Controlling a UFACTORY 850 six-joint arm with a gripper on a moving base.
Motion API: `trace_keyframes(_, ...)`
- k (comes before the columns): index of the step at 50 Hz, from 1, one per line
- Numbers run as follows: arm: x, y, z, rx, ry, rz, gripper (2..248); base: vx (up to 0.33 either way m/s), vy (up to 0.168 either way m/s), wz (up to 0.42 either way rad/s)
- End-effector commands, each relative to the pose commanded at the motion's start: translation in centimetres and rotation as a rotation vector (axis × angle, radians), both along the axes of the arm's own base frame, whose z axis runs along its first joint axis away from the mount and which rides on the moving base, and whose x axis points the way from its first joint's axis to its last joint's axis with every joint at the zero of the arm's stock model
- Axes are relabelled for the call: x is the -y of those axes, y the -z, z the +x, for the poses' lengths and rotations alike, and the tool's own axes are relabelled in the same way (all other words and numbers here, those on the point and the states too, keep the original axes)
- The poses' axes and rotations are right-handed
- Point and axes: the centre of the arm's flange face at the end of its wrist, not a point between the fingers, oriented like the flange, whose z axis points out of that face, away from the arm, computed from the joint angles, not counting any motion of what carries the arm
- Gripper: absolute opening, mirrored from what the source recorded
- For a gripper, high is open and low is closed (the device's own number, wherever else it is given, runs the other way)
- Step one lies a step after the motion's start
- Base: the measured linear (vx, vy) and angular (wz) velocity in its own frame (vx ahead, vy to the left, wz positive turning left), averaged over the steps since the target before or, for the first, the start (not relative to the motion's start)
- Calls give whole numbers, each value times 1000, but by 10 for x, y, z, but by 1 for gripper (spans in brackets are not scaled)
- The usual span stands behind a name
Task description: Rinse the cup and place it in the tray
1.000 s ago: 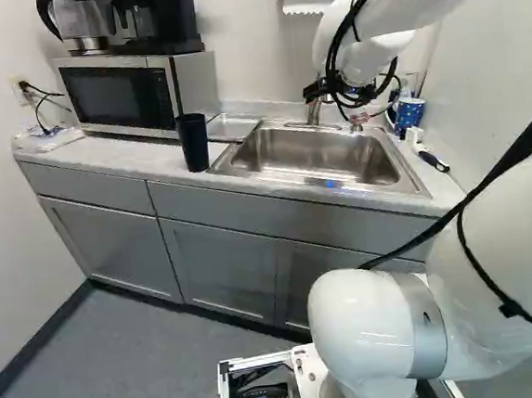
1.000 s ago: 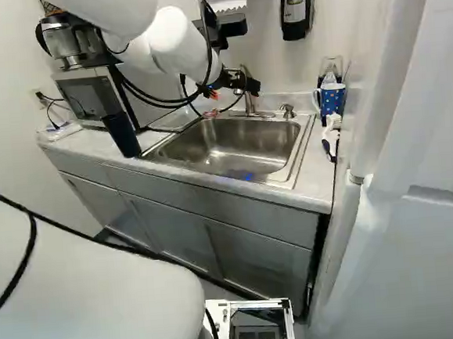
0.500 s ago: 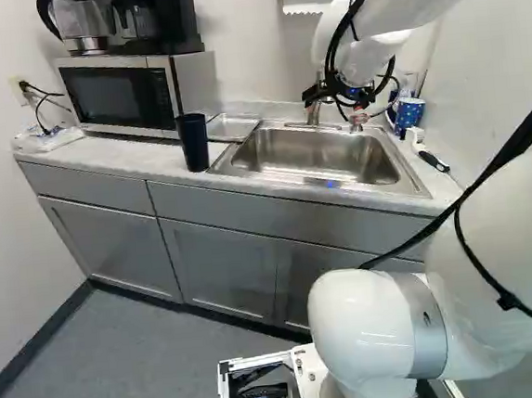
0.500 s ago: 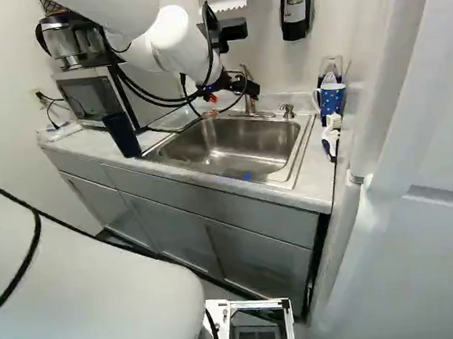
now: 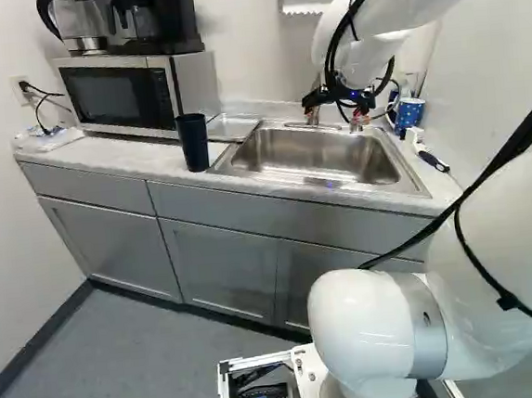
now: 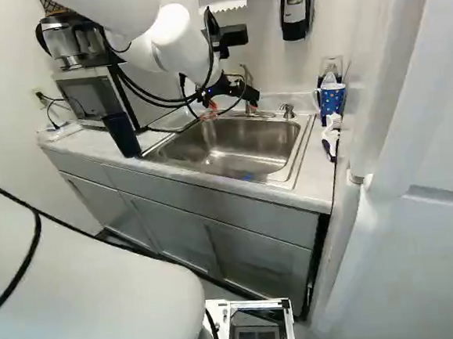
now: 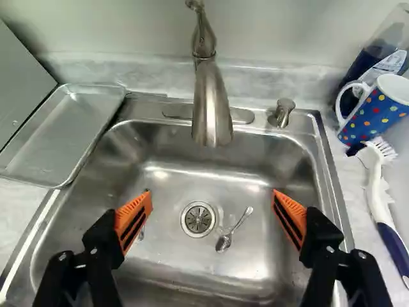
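Note:
My gripper (image 6: 230, 100) hangs over the back of the sink (image 6: 278, 183), near the faucet. In the wrist view the gripper (image 7: 211, 197) is open, its orange pads wide apart with nothing between them, the sink basin below. A tall dark cup (image 5: 193, 142) stands upright on the counter's front part, left of the sink; the right base view shows the same cup (image 6: 122, 135). Behind it, between microwave and sink, lies a shallow metal tray (image 7: 67, 137) with a bare bottom. The faucet (image 7: 211, 105) rises ahead of my fingers.
A spoon (image 7: 234, 229) lies by the drain. Beside the sink are a spotted blue mug (image 7: 377, 109), a dark bottle behind it, and a brush (image 7: 378, 198). A microwave (image 5: 117, 96) carries a coffee maker. A soap dispenser (image 6: 295, 7) hangs on the wall.
The gripper has come down slightly toward the sink beside the faucet. Base, cup and mug have stayed put, and the fingers have stayed open.

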Motion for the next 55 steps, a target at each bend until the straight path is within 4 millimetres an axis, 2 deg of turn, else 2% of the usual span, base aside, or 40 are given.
trace_keyframes(23, -2, 6, -6, -93, -1, 25, 247, 0, 0, 0)
trace_keyframes(55, -1, 5, -4, -68, -1, 18, 247, 0, 0, 0)
